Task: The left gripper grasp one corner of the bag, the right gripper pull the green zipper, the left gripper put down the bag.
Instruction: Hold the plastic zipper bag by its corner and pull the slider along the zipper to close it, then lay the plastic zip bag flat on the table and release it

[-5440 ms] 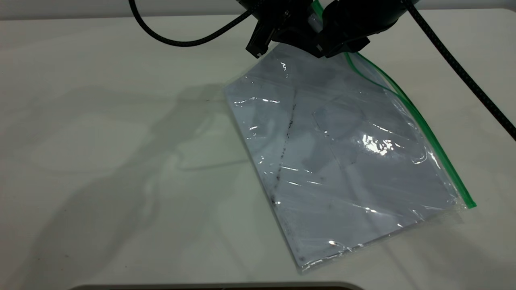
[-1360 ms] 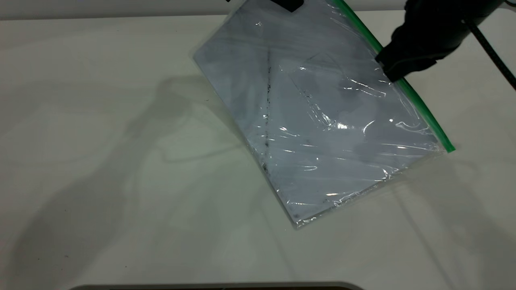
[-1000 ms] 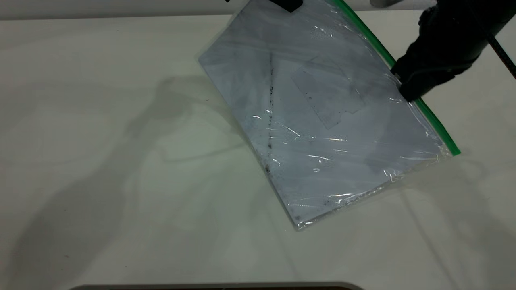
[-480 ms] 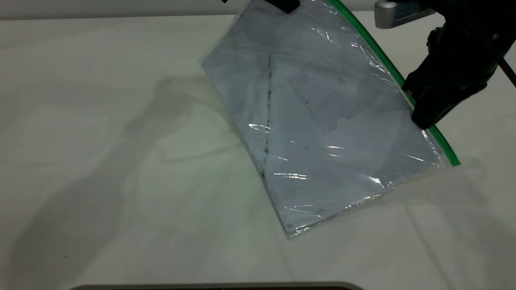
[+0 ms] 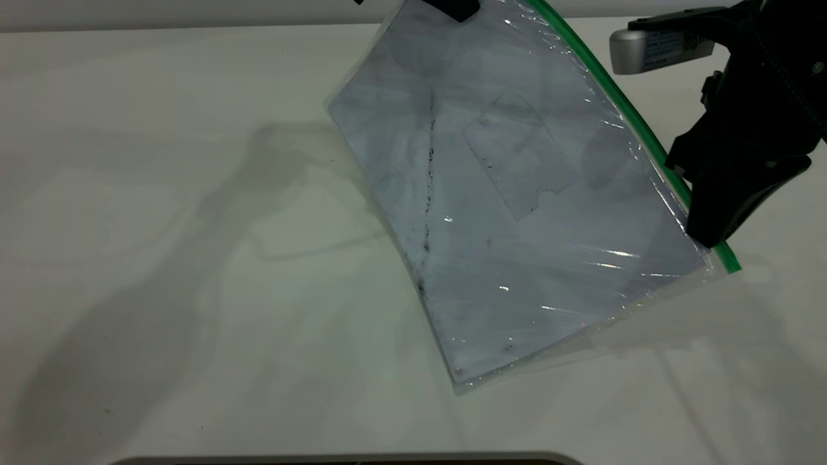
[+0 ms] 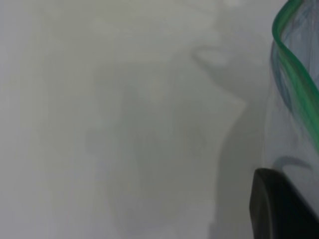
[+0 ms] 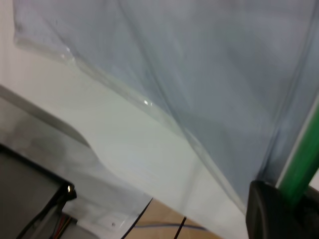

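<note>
Looks like a robotics lab: a plain white surface (image 5: 161, 258), two black machine arms over it, and a braided cable (image 5: 785, 61) trailing off one.

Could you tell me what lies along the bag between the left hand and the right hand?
In the exterior view, only the green zipper on the bag spans left hand and right hand.

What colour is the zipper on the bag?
Bright green. The zipper runs along one edge of the clear bag, clearest in the exterior view.
</note>
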`<move>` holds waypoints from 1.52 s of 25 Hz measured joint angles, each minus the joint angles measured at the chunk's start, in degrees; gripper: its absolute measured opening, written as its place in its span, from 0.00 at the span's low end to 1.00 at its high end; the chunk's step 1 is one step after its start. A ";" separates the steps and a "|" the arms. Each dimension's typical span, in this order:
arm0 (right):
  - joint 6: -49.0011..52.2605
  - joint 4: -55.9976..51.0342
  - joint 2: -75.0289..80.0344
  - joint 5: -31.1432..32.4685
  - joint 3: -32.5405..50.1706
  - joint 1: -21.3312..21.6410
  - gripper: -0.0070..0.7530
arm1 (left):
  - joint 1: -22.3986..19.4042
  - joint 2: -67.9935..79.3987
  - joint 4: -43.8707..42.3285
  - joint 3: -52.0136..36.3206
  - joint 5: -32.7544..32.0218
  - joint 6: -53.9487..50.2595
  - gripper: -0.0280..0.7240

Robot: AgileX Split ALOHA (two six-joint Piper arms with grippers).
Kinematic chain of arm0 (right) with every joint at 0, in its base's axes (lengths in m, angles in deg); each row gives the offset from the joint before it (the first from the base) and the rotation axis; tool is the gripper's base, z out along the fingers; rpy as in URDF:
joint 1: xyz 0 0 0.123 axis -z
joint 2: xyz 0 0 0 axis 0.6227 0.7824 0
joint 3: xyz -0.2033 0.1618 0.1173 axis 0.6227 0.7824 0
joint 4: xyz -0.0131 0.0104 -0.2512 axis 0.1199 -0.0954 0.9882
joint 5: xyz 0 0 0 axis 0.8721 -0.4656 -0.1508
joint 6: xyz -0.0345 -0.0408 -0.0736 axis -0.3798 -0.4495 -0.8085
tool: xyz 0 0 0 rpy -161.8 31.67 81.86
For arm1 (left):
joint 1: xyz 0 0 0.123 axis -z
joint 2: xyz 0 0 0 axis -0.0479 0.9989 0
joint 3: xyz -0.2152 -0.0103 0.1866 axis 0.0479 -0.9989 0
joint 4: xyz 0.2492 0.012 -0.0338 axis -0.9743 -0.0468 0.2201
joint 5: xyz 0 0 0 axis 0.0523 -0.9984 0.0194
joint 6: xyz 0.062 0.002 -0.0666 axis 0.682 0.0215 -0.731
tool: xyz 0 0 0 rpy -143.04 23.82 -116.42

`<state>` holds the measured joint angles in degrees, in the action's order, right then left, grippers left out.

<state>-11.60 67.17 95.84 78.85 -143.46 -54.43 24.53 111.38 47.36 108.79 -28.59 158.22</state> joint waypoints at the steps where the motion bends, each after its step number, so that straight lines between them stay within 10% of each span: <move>1: 0.00 0.00 0.00 0.49 0.00 0.00 0.11 | 0.00 0.00 0.00 0.00 0.00 -0.01 0.11; 14: 1.06 0.48 0.00 5.92 0.00 0.11 0.15 | -0.41 0.00 -1.33 0.00 0.77 -0.06 0.11; 25: 1.47 0.48 0.00 -9.74 0.00 0.18 0.63 | -0.47 0.39 -4.11 0.10 0.46 -3.94 0.11; 31: 1.47 0.48 0.00 -14.34 0.00 0.20 0.70 | 0.64 3.46 -7.87 0.10 1.23 -12.35 0.12; 38: 2.57 0.52 0.05 -17.33 0.13 0.30 0.70 | 1.85 4.26 -9.87 0.10 5.93 -23.48 0.44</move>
<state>-9.04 67.68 95.89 61.52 -143.33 -54.13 26.37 115.64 37.49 108.89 -22.66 134.73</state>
